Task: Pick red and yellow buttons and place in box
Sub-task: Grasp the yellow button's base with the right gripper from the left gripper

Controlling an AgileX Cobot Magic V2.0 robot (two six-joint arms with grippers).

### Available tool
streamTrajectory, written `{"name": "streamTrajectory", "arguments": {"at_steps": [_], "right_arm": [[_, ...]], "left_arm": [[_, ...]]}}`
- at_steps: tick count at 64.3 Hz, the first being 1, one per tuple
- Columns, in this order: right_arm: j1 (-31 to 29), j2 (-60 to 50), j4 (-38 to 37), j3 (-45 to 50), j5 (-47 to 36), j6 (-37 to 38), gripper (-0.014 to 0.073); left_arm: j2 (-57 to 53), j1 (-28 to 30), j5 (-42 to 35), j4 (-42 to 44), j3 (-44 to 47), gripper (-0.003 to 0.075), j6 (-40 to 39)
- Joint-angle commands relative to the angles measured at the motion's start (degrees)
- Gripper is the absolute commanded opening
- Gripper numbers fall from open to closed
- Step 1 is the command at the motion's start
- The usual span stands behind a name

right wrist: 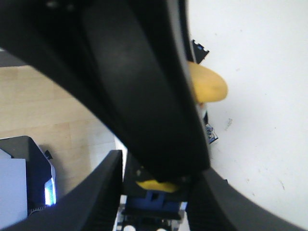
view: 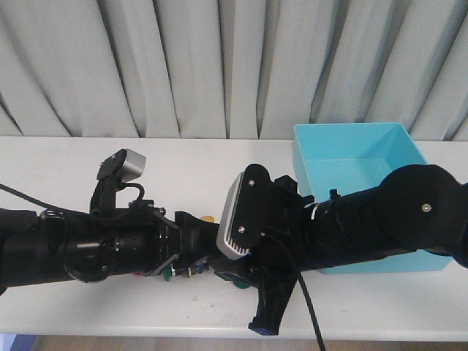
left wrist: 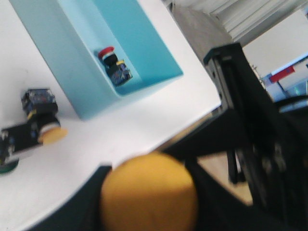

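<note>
Arms are crossing low over the white counter, crowding the loose buttons. One red button is lying inside the turquoise box; a yellow-capped button is waiting beside it. The left jaws are holding another yellow-capped button; whether the right set is holding anything cannot be told.

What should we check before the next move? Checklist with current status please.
1. Box upright on the table: ok.
2. Red button already inside box: ok.
3. Yellow button sits right at the left gripper; it is clamped: ok.
4. Another yellow button on the table outside the box, not yet placed: not ok.
5. Arms crowd together at table centre in the front view; clearance between them: cannot tell.
6. Right gripper, open or shut: partly open, closing.
</note>
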Motion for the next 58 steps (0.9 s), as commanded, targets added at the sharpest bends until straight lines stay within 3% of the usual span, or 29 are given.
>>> {"name": "streamTrajectory", "arguments": {"at_steps": [1, 12, 26, 33, 45, 53, 58], "right_arm": [[0.0, -1.5, 1.3, -1.4, 0.3, -0.8, 0.0204], [0.0, -1.5, 1.3, -1.4, 0.5, -0.8, 0.0205], [0.0, -1.5, 1.3, -1.4, 0.6, -0.7, 0.0206], [0.0, -1.5, 1.3, -1.4, 0.8, -0.5, 0.0206], [-0.1, -1.6, 1.0, -1.4, 0.9, -0.5, 0.0206], [-0.1, -1.9, -5.9, -1.4, 0.3, 4.9, 0.0206], [-0.1, -1.9, -14.9, -1.4, 0.0, 12.6, 0.0209]], "left_arm": [[-1.5, 0.0, 1.8, -3.1, -1.9, 0.0157, -0.3], [-1.5, 0.0, 2.1, -3.1, -1.9, 0.0192, 0.2], [-1.5, 0.0, 2.3, -2.9, -1.9, 0.0398, 0.3], [-1.5, 0.0, 2.3, -2.9, -1.9, 0.0459, 0.3], [-1.5, 0.0, 1.5, -2.9, -1.9, 0.0475, 0.3], [-1.5, 0.0, 0.8, -2.9, -1.9, 0.0475, 0.3], [-1.5, 0.0, 0.8, -2.9, -1.9, 0.0475, 0.3]]}}
